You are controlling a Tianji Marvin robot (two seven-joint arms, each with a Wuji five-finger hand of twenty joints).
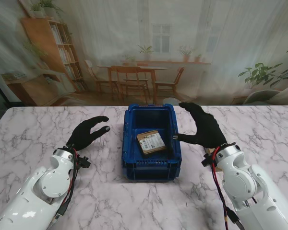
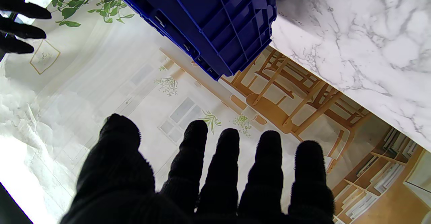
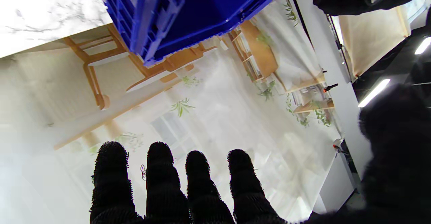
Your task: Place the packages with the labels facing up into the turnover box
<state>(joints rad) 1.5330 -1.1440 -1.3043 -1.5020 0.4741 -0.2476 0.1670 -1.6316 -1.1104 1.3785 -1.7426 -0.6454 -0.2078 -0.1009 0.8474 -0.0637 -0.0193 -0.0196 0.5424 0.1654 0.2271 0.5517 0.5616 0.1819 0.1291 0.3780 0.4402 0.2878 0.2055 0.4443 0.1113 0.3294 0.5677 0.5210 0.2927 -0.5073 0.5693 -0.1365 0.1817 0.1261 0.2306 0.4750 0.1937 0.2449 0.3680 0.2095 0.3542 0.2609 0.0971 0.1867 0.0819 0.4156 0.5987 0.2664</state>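
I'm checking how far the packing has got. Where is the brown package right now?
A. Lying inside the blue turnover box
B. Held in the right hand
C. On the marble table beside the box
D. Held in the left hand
A: the stand view shows the brown package lying on the floor of the blue turnover box, while the left hand and right hand are both open and hold nothing.
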